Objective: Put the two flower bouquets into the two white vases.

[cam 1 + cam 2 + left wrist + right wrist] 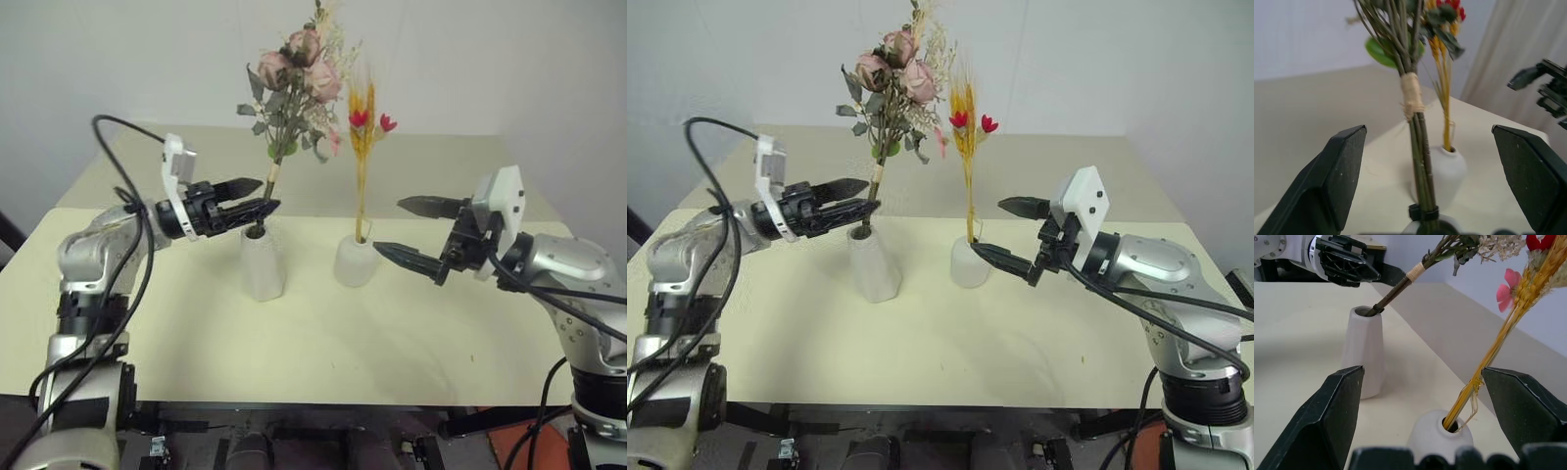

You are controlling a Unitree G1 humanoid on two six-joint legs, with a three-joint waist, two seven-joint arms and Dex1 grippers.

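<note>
Black fingers of the left gripper (257, 197) stand spread apart, pointing level toward the right, with the stems of the rose bunch between them near the taller vase's mouth; whether a fingertip brushes the stems cannot be told. In the left wrist view the two fingers (1334, 183) stand wide on either side of the stems, clear of them.

Just right of that gripper stands the taller matte white ceramic vase (263, 264), a tapered cone, on the cream bench (294, 343) roughly midway between its near and far edges and a little left of its middle. It holds the bushy bouquet of dusty-pink roses (299, 73) with dark green leaves and pale dried sprigs. The stems, bound with a pale twine wrap (1411, 95), rise from the mouth leaning slightly to the right.

Beside it on the right, apart from it, sits the short rounded white ceramic vase (355, 261), a dome with a small hole at the top. The slim bouquet of yellow wheat-like stems (361, 147) stands nearly upright in that hole, with red and pink blossoms (373, 120) near its top.

Further right, toward the bench's right edge, the right gripper (407, 230) points level toward the left. Its two black fingers are wide apart and hold nothing; the nearer fingertip lies just beside the short vase, not touching it. In the right wrist view the fingers (1332, 421) frame both vases with open space around them.
</note>
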